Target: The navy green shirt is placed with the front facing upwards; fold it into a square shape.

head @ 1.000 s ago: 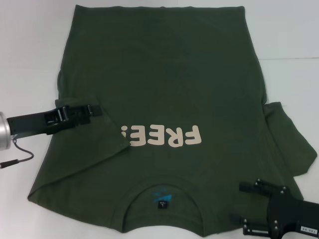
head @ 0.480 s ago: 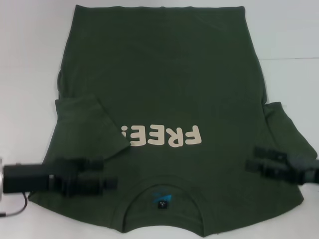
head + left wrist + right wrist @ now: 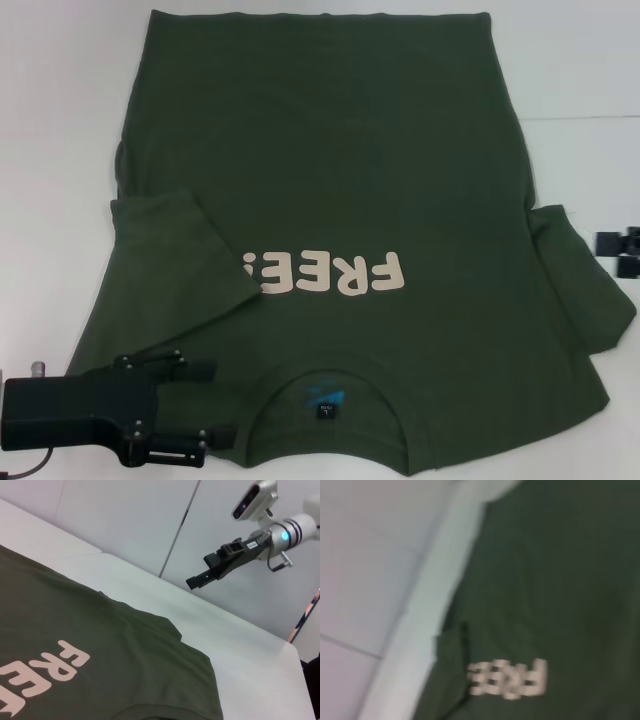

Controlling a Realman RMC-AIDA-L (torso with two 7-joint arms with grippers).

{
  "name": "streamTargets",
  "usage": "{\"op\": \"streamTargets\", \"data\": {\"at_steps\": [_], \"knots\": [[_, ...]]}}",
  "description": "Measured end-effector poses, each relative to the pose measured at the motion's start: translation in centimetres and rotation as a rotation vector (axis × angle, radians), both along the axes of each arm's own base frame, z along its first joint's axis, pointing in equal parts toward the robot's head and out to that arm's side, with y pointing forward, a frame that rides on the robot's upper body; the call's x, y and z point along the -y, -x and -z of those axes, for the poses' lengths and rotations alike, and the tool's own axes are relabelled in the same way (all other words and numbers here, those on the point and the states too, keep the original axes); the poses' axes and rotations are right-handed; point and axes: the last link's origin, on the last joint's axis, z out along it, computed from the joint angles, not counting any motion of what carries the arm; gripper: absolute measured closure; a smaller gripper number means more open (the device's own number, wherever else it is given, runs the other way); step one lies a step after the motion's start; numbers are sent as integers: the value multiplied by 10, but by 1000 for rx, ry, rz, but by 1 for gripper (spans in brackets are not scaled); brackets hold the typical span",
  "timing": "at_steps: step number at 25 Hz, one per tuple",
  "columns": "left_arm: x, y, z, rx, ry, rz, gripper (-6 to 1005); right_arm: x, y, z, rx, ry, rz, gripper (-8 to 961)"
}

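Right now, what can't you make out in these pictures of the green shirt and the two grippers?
- Right gripper: cut off by the head view's edge; open or shut unclear.
- Navy green shirt: its shoulder lies hidden under the open left gripper in the head view.
- Neck label: text too small, head view.
- Right wrist view: motion-blurred; only the print reads.

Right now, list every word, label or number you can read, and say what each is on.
"FREE!": cream print on the navy green shirt, its last character half covered by the folded sleeve.
Blue neck label: too small to read.
Right end effector sticker: unreadable.
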Motion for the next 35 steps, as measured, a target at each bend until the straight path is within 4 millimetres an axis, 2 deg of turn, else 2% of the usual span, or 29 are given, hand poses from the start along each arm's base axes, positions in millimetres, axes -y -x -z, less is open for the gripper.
{"op": "streamTargets", "data": {"at_steps": [6,10,13,18,25,35], "knots": [[1,0,0,0,5,6,66,-3,-19,-31,101,38,274,52],[1,-2,0,2,10,16,66,4,-35,-46,122,41,405,53],[0,-3,-1,6,11,24,65,6,-40,-49,135,38,448,54],[-2,-5,-4,8,2,30,65,5,-45,-44,167,68,506,53],[-5,-8,-6,22,-8,41,65,2,-52,-32,119,75,557,53],[-10,-11,-11,12,-9,35,64,1,-55,-24,84,92,591,54]]}}
